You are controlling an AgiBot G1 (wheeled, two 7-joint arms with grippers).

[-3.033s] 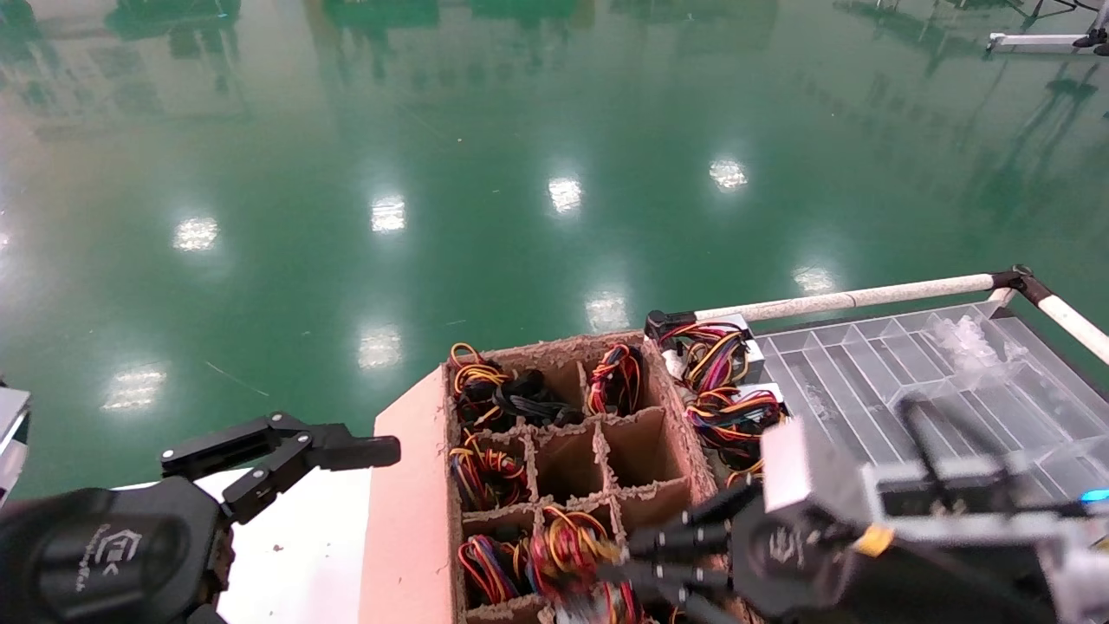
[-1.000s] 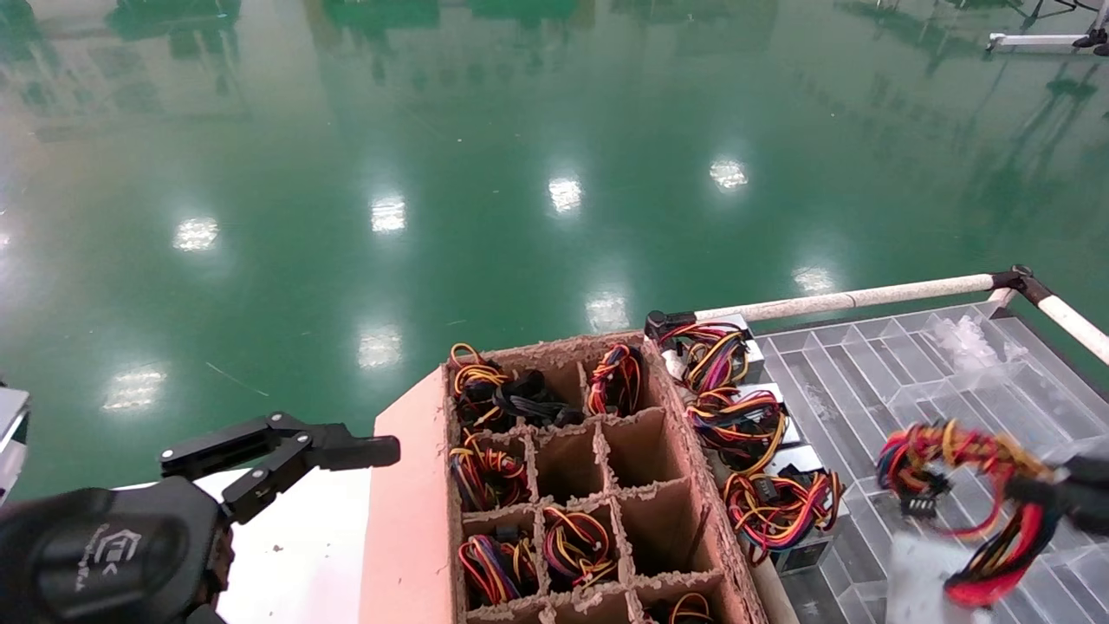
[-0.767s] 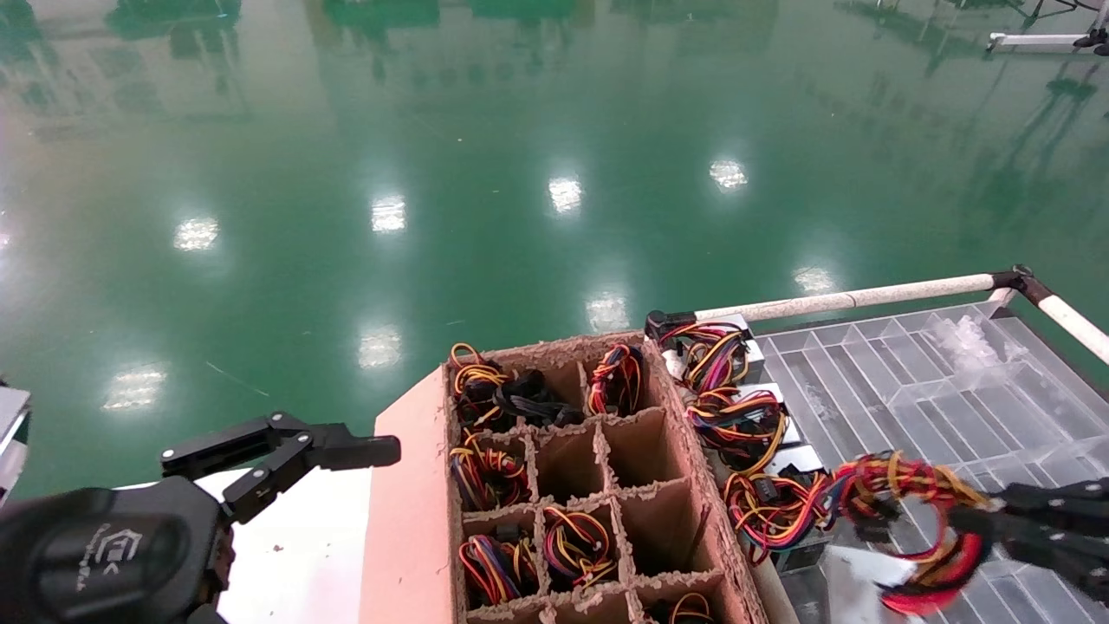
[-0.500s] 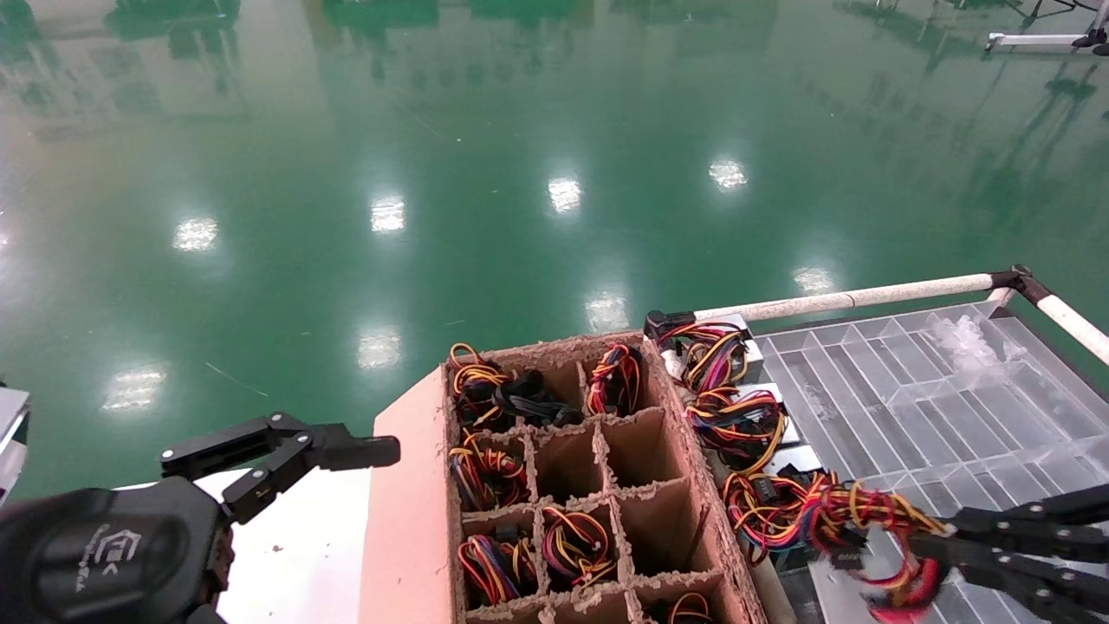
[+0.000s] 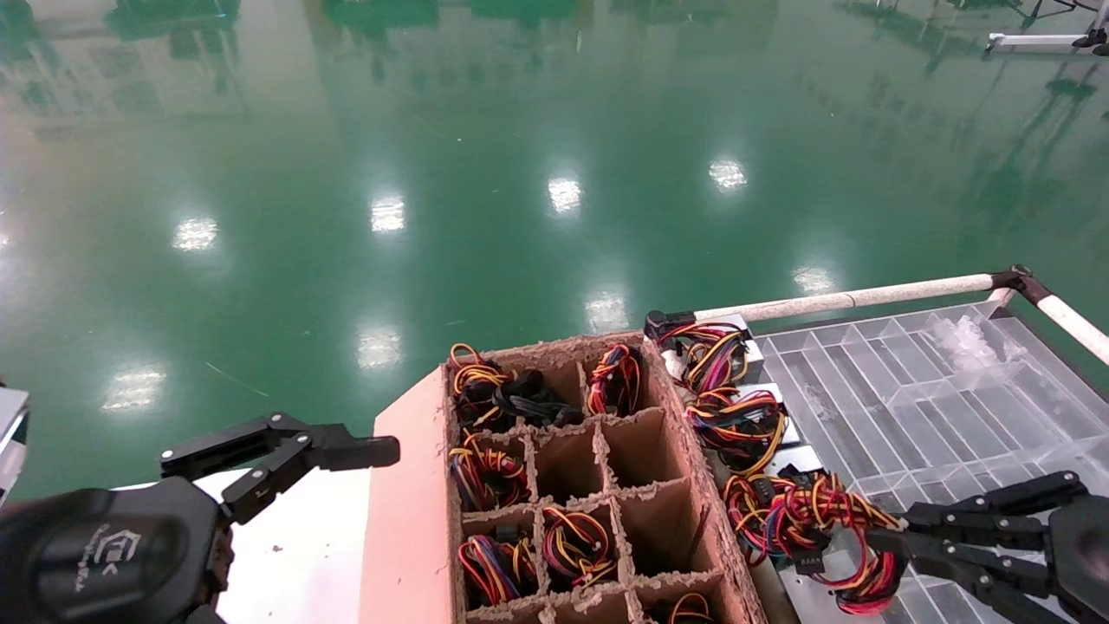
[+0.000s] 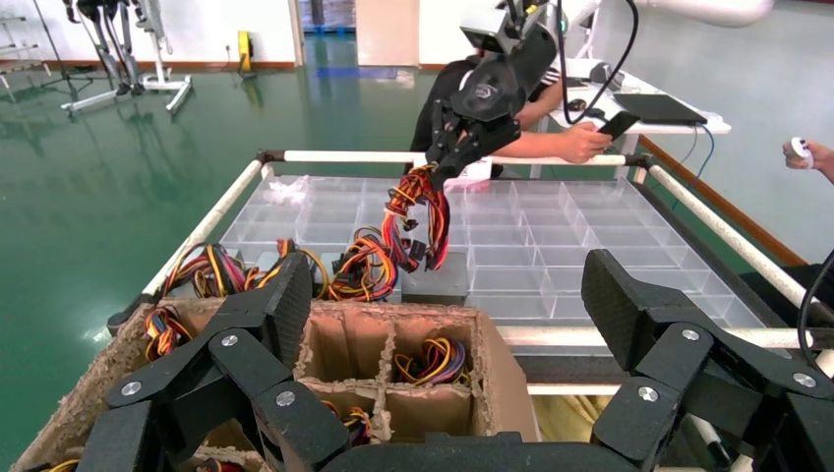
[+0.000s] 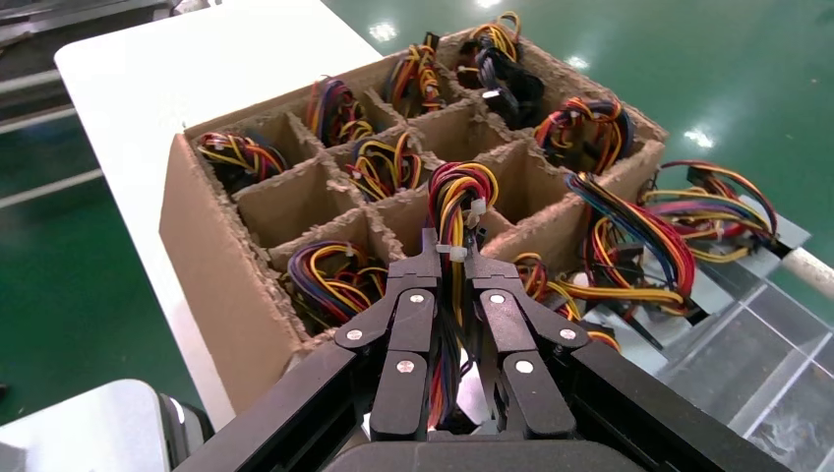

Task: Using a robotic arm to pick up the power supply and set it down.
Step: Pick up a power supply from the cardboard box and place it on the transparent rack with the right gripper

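My right gripper (image 5: 892, 542) is shut on the wire bundle (image 7: 460, 197) of the power supply, low over the clear tray, just right of the cardboard box. The red, yellow and blue wires (image 5: 827, 520) loop out from the closed fingers. In the left wrist view the right gripper (image 6: 447, 167) holds the wires (image 6: 413, 211) up, and the grey metal box of the power supply (image 6: 436, 280) sits at tray level beside the carton. My left gripper (image 5: 346, 451) hangs open and empty at the left, over the white table's edge.
The brown cardboard divider box (image 5: 407, 520) holds several wired supplies in its cells. Three more supplies (image 5: 732, 416) lie in a row between the carton and the clear compartment tray (image 5: 936, 390). A white pipe rail (image 5: 849, 299) borders the tray. Green floor lies beyond.
The right gripper lifted the power supply out of the carton, swung it right over the tray, then brought it left and down beside the row of supplies. The left arm stayed still.
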